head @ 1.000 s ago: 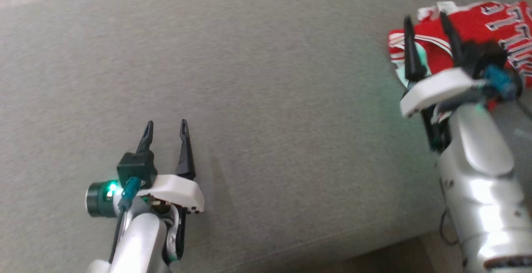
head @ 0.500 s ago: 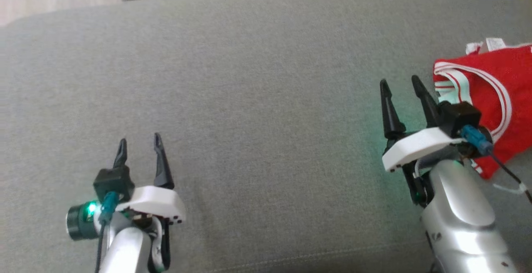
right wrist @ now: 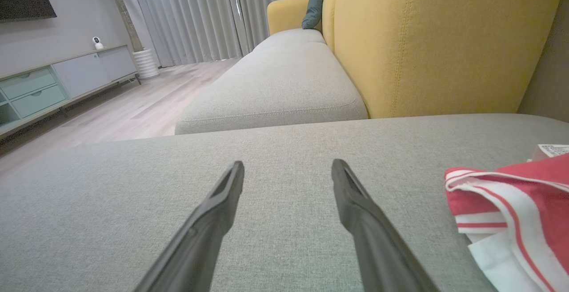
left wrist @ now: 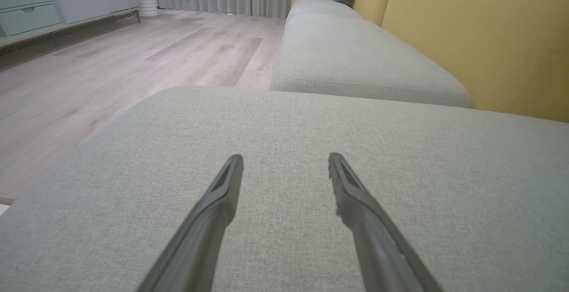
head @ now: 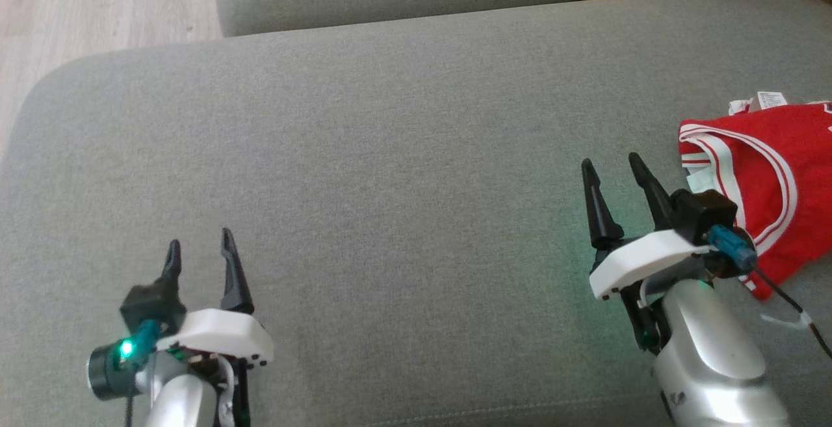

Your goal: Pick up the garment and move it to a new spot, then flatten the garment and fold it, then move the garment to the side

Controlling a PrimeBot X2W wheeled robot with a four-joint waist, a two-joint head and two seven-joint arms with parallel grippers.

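Over grey cushion (head: pixel 403 141), hovers with left gripper (head: pixel 199 238) and right gripper (head: pixel 611 159) spread, empty. Looks like last step, with garment (head: pixel 760 160) parked beside right gripper. Calls for backing off.

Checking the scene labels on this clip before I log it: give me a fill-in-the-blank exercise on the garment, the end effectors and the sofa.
1. The garment lying on the grey cushion is mainly ____ with white stripes.
2. The left end effector and the right end effector both stand ____, holding nothing.
3. The garment lies nearer the robot's ____ side.
4. The sofa backrest behind the cushion is ____.
Missing words: red; open; right; yellow.
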